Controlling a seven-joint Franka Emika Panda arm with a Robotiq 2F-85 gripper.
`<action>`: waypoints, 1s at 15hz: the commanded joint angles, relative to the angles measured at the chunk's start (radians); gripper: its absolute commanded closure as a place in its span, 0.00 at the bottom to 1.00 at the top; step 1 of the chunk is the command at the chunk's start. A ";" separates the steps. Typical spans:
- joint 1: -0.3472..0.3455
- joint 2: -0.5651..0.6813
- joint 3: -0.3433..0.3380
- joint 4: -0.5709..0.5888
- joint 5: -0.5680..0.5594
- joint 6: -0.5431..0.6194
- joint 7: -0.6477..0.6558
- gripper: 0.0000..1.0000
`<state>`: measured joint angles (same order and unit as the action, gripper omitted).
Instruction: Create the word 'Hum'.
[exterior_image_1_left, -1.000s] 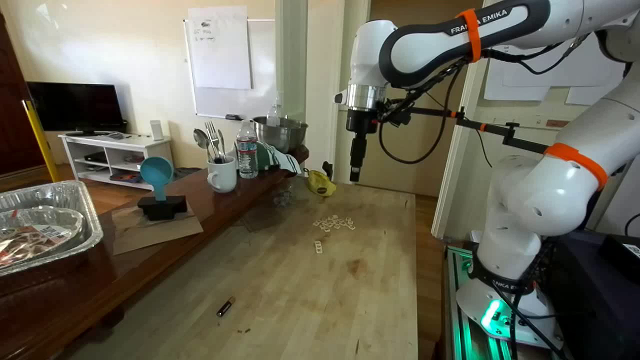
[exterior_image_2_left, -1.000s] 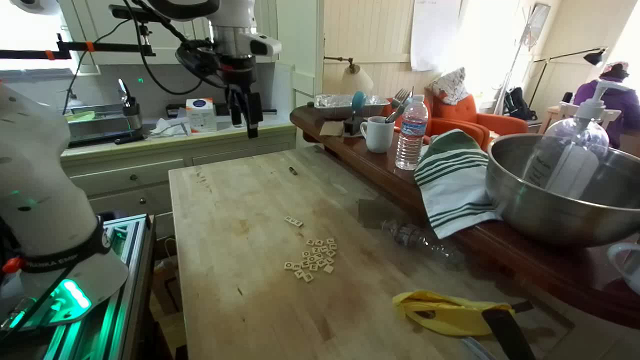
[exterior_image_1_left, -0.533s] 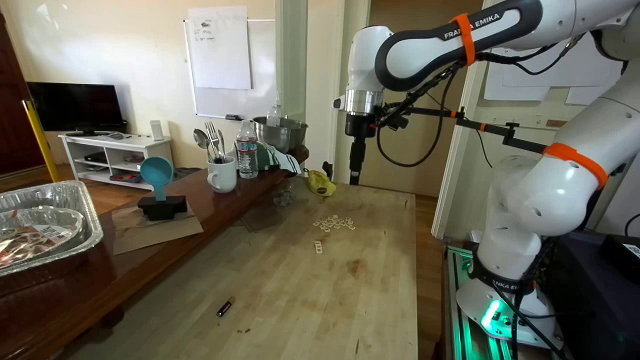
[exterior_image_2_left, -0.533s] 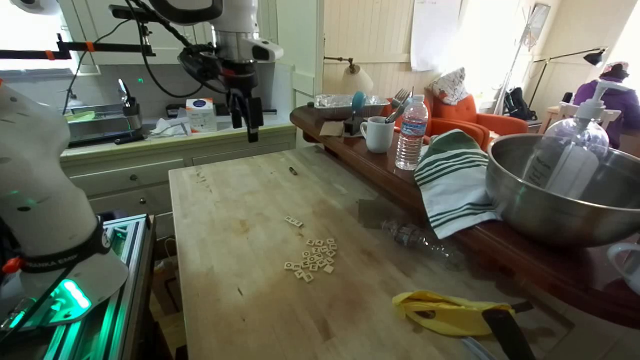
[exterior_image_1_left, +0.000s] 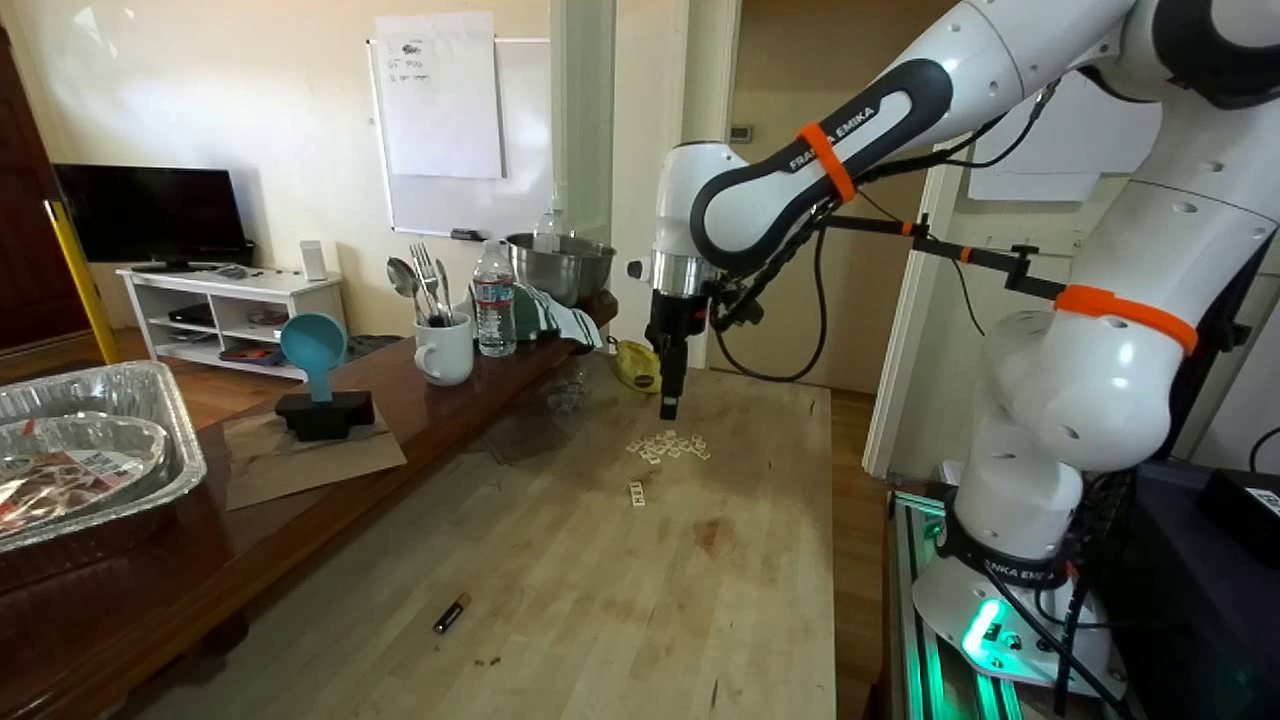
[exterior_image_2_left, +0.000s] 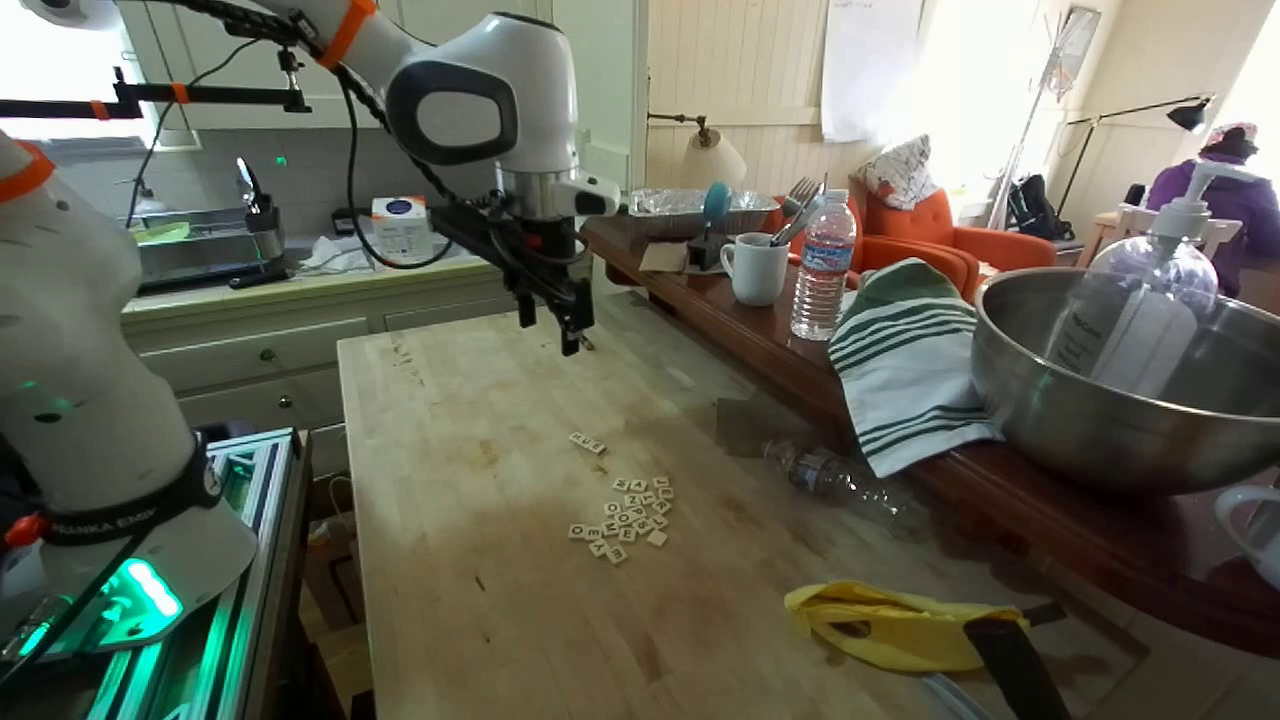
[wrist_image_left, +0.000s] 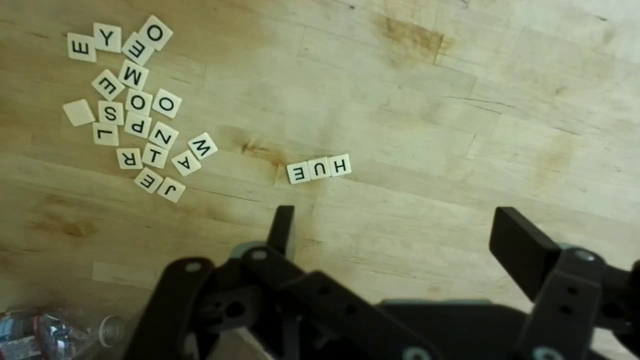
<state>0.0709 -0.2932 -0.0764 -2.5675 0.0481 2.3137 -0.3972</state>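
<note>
Noted black gripper (wrist_image_left: 393, 220) with jaws spread wide; below them, flat square cream tiles (wrist_image_left: 319, 168) reading HUE; outside their span, scattered matching tiles (wrist_image_left: 138, 102).

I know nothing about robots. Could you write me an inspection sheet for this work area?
Surface: wooden tabletop with brownish stains.
Job's things: three letter tiles in a touching row, spelling HUE, not yet HUM; loose letter tiles scattered to one side, one showing a blank face.
Clutter: battery, clear plastic bottle on its side, yellow bag-like item.
Gripper: open, above the tabletop, holding nothing.
Cables: black, one hanging in a loop beneath the arm.
Surroundings: dark wood counter bearing a white mug of cutlery, upright water bottle, metal bowl and foil tray; person in purple in the background.
</note>
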 joint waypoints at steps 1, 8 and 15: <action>0.008 0.141 -0.017 0.035 0.025 0.076 -0.114 0.00; -0.022 0.233 0.016 0.040 0.005 0.141 -0.170 0.00; -0.029 0.301 0.030 0.050 -0.016 0.208 -0.203 0.00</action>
<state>0.0597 -0.0309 -0.0677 -2.5123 0.0434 2.4624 -0.5762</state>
